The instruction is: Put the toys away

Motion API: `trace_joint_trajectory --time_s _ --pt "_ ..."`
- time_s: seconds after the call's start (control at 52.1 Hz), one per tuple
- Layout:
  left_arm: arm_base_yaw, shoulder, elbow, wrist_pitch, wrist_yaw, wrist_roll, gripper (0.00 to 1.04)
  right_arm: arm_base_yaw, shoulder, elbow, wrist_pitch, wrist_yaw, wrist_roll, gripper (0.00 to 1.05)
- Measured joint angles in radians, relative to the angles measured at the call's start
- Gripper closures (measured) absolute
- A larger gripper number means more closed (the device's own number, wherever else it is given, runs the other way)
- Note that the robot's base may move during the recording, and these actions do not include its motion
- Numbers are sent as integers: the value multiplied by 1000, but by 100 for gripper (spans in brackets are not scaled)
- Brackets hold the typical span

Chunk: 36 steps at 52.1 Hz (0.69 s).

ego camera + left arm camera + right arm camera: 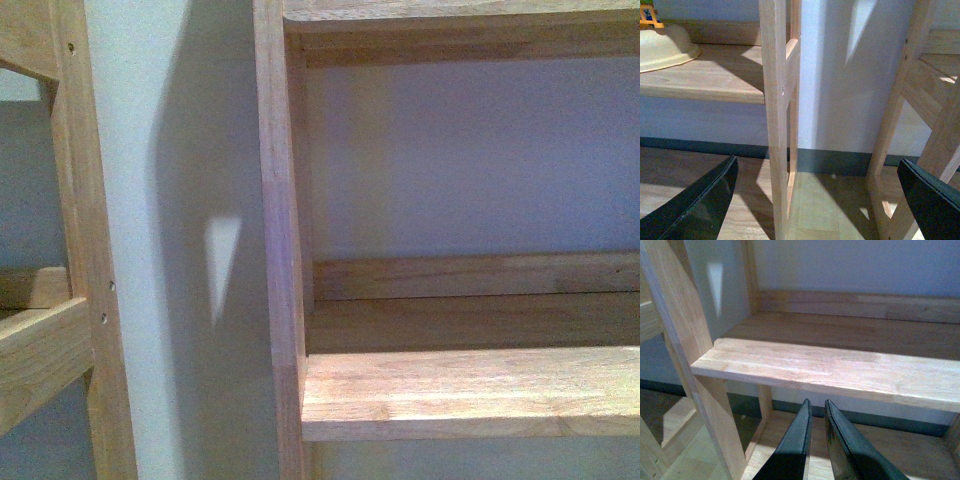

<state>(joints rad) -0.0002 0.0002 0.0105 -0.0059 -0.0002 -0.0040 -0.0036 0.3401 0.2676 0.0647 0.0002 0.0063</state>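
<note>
Only part of one toy-like object shows in the three views, so no plush animal can be located at this moment. Right pincer (817,412): fingers nearly together with only a thin gap, nothing held, poised just below the front edge of a bare wooden shelf board (830,367). Left pincer (817,200): fingers spread wide, nothing between them, facing a shelf upright (775,115) with wooden floor (820,210) beyond. A cream bowl (665,47) rests on the shelf board (715,75) left of that upright. The front view shows only two wooden shelf units against a pale wall (180,240). Judgement: a plush toy should be light, soft and compressible; grip across the rounded body, not by an ear, limb or tag
</note>
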Motion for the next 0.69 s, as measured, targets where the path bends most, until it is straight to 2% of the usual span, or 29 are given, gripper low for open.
trace_joint_trajectory --time_s 0.441,0.537,0.691 --pt "0 0 0 0 0 0 6 0 -119 -148 27 0 0 89" --pt "0 0 0 0 0 0 6 0 -215 -166 -65 0 0 89" --pt "0 0 0 0 0 0 6 0 -270 -191 -72 0 0 89"
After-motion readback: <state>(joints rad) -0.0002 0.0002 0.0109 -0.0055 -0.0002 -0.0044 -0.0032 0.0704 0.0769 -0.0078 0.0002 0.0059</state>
